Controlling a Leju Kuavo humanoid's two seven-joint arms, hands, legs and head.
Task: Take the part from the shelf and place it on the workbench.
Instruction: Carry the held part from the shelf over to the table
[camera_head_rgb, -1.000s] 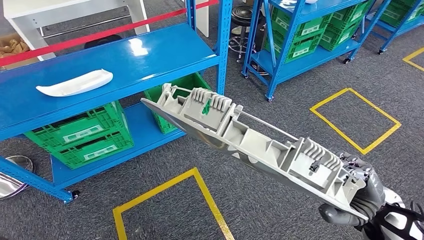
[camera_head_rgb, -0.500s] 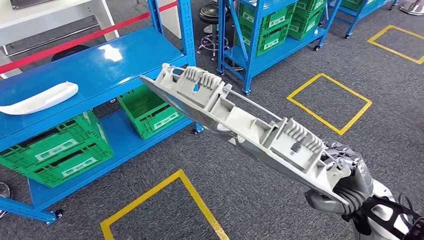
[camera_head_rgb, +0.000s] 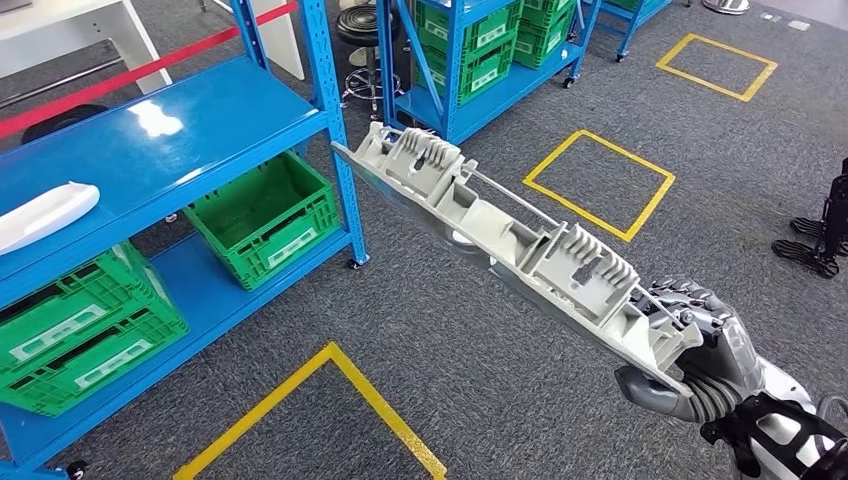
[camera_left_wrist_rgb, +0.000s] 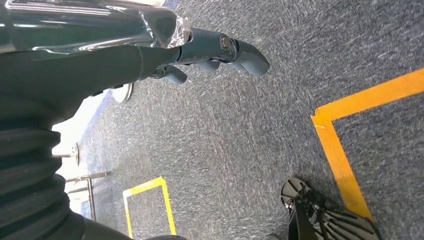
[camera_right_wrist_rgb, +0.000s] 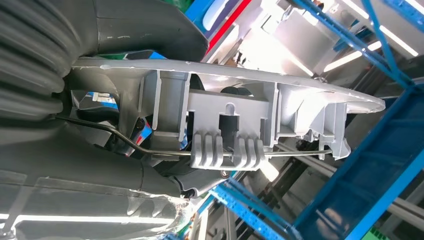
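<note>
Part: long grey moulded piece, carried off the shelf, out in the air over the grey carpet, slanting up and away from the body.
Right hand: clamped around the near end of the part, fingers wrapped over the ribbed edge, thumb under.
Left hand: hanging over the floor, nothing in it; fingers partly curled, not pressed together.
Handling, as a guess: stiff plastic, probably light, yet long, so held at one end and likely to lever against the fingers and swing.
Weak spots: thin wire rod along the ribs and small clip tabs, looked easy to bend or snap.
Better hold: thick ribbed body nearer the middle, never the rod.
Shelf: blue, off to the left, a white curved piece lying on it, green crates below.
Workbench: could not be picked out with confidence.
</note>
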